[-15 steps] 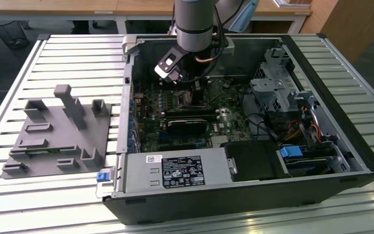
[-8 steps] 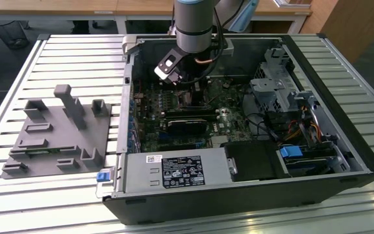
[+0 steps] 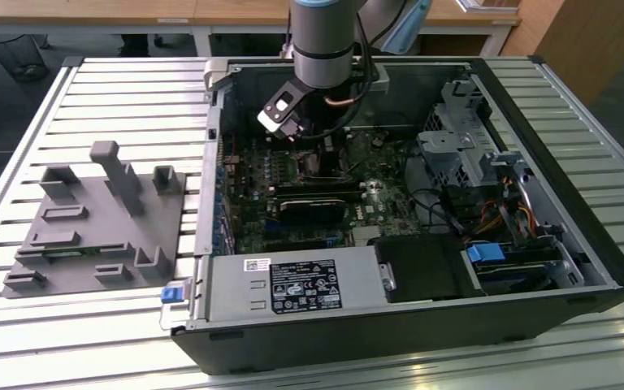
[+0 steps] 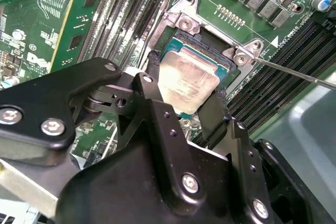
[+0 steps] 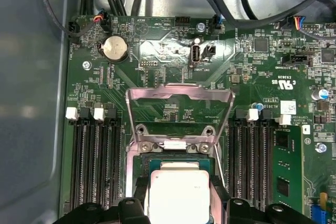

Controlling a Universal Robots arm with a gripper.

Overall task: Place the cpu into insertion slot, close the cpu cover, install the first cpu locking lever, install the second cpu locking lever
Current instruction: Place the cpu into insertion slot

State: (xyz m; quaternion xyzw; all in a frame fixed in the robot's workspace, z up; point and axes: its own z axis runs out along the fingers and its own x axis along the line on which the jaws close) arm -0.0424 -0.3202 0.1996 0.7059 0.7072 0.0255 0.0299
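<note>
Blocking much of the second wrist view, the black metal body of the tool hides the board beneath it and the near edge of the small, thin, square cpu. The cpu's silvery-grey metal top shows between the two black fingers. These are drawn in narrow against two opposite edges of the chip, holding it.

Directly under the tool lies the insertion slot, a square socket with a dark frame and silvery rim in the green circuit board. The cpu covers most of it, and whether the chip is seated or just above the socket is hard to make out.

In the first wrist view the cpu is cut off at the picture's edge. Just beyond the fingertips the cpu cover, a thin silvery frame plate with a square window, stands swung open. A thin silvery lever rod runs off to one side of the tool.

In the exterior view the grey arm reaches straight down into the open black computer case, which lies on a slatted metal surface.
</note>
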